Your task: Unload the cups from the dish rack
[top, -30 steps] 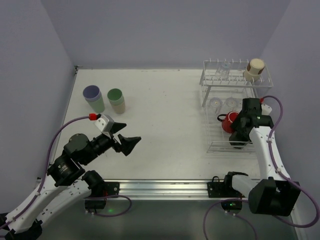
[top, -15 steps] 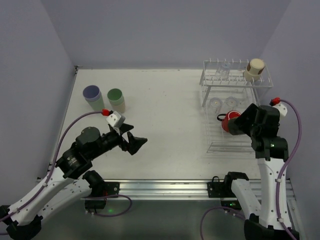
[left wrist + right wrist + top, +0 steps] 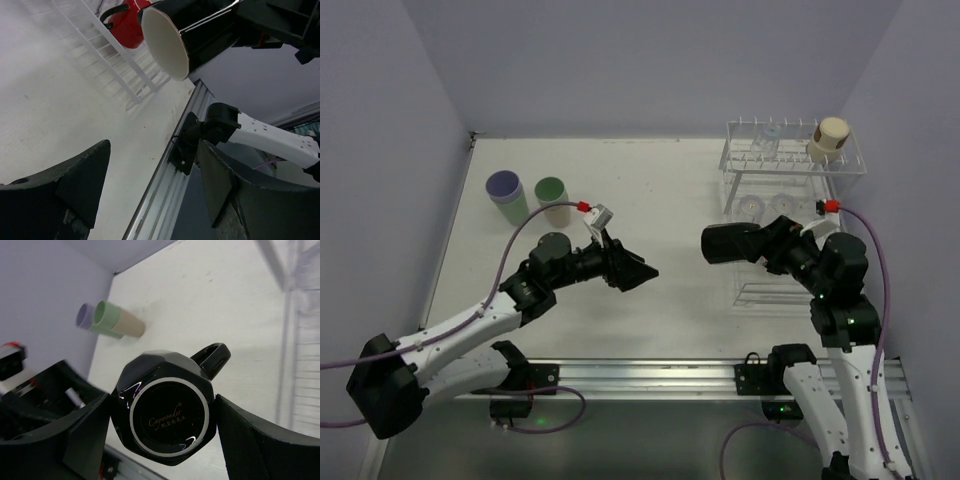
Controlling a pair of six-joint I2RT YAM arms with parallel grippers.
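Black mug (image 3: pixel 723 243) now out of dish rack (image 3: pixel 772 297), left gripper (image 3: pixel 638 272) moved closer

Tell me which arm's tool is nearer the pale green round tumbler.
Left. The left tool hangs open to the right of the pale green round tumbler; the right tool, clamping a glossy black handled mug, is farther right by the clear wire dish rack.

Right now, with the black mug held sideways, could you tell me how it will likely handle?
The black mug looks glossy and faceted, so probably slippery and rigid in the right gripper. Likely ceramic: heavyish, breakable if dropped. Its handle should stop it rolling far.
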